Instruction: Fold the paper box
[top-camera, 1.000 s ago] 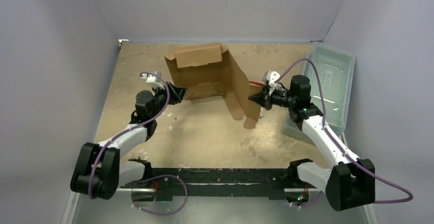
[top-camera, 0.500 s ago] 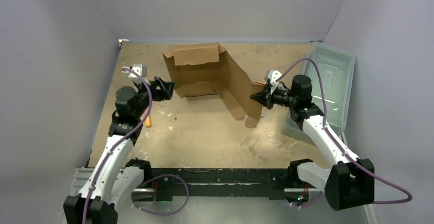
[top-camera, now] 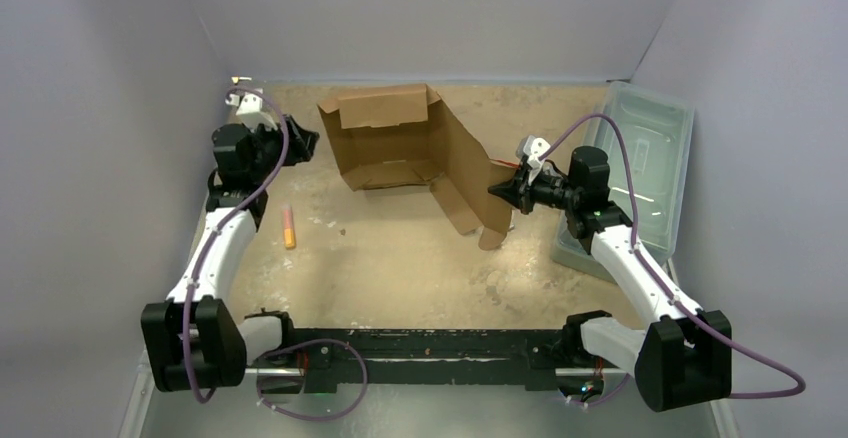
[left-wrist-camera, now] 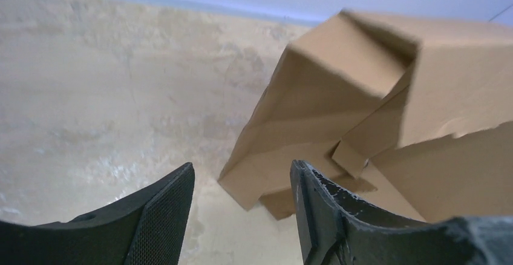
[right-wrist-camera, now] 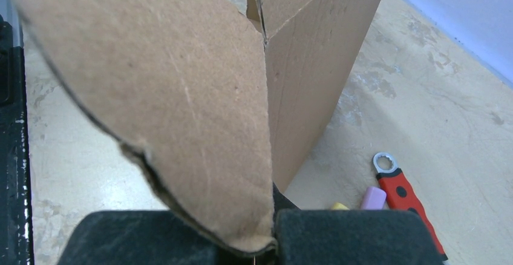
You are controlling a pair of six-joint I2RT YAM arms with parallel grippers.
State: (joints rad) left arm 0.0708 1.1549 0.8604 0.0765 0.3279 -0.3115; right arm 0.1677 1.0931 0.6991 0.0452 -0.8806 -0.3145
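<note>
Right jaws grip the standing paper box (top-camera: 400, 146).

The paper box (top-camera: 400, 143) stands on the counter (top-camera: 400, 258), toward its far side. The left gripper (top-camera: 303, 144) sits just left of it, apart. The right gripper (top-camera: 497, 189) pinches its right flap. A bin (top-camera: 640, 158) lies along the right edge, and a wrench (right-wrist-camera: 402, 195) lies near the flap.

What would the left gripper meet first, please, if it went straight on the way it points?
Most likely the cardboard box, at its lower left corner, which sits just ahead between the open fingers in the wrist view; how far off is hard to tell.
</note>
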